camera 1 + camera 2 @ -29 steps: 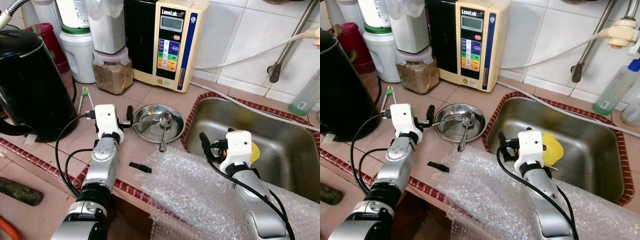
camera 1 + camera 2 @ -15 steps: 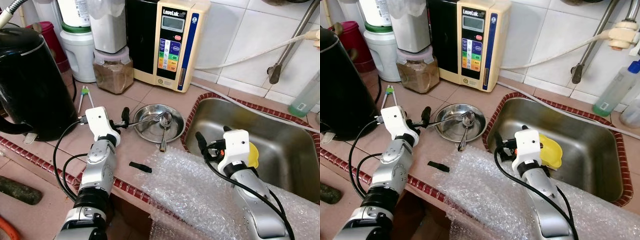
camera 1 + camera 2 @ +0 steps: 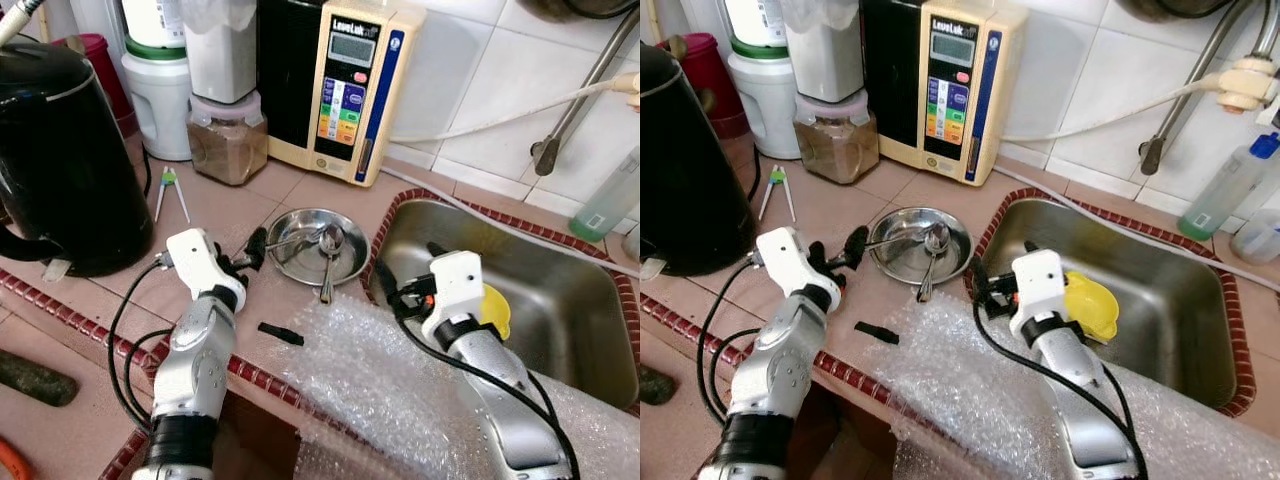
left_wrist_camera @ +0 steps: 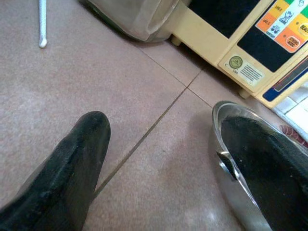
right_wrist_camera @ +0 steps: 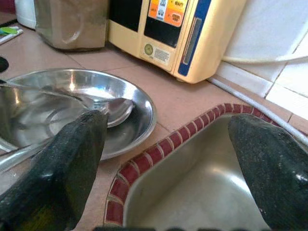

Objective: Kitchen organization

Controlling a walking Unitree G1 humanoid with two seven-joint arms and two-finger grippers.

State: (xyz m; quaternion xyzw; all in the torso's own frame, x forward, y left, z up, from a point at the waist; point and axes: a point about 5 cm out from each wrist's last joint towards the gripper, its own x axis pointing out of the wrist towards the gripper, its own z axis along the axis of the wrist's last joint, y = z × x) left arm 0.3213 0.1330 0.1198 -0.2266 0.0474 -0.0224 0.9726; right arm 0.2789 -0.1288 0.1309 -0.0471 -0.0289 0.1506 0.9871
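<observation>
1. My left gripper (image 3: 258, 243) sits low over the tiled counter (image 3: 225, 205), fingers spread, one of them reaching the near rim of the steel bowl (image 3: 318, 245).
2. The bowl stands between kettle (image 3: 62, 160) and sink (image 3: 520, 290), two spoons (image 3: 328, 252) lying inside, one handle poking over the rim.
3. My right gripper (image 3: 405, 280) hovers spread above the sink's red-tiled edge, a yellow object (image 3: 495, 310) just behind it.
4. Bubble wrap (image 3: 380, 385) drapes the counter front, a small black piece (image 3: 280, 334) beside it.
</observation>
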